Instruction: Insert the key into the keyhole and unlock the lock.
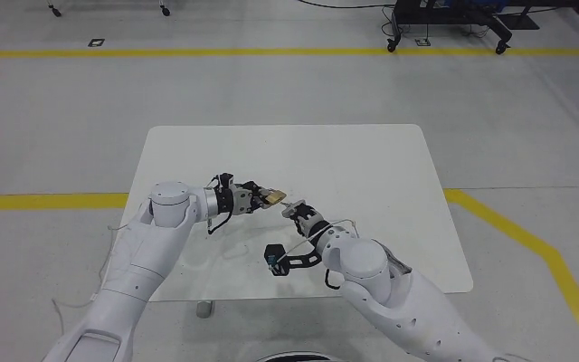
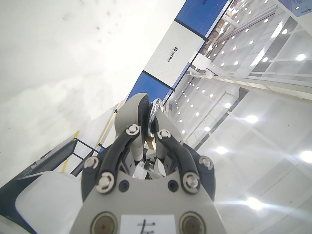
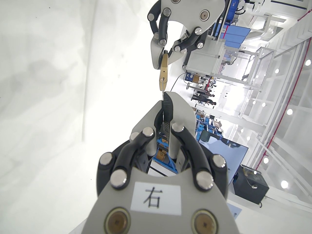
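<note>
Above the white table [image 1: 380,172], the two grippers meet tip to tip. My left gripper [image 1: 256,196] is shut on the brass padlock [image 1: 274,195]. In the left wrist view the fingers [image 2: 142,105] clamp the silver shackle [image 2: 156,107], with the brass body [image 2: 151,143] between them. From the right wrist view the padlock [image 3: 163,68] hangs out of the left gripper [image 3: 164,52], its keyhole end facing me. My right gripper [image 3: 163,99] is shut on the key [image 3: 162,95]. The thin blade reaches the lock's keyhole end; how deep it sits is hidden.
The table's near edge [image 1: 271,294] lies just below the right forearm. Yellow floor lines [image 1: 507,226] run beside the table. A wheeled stand [image 1: 452,23] is far off at the back right.
</note>
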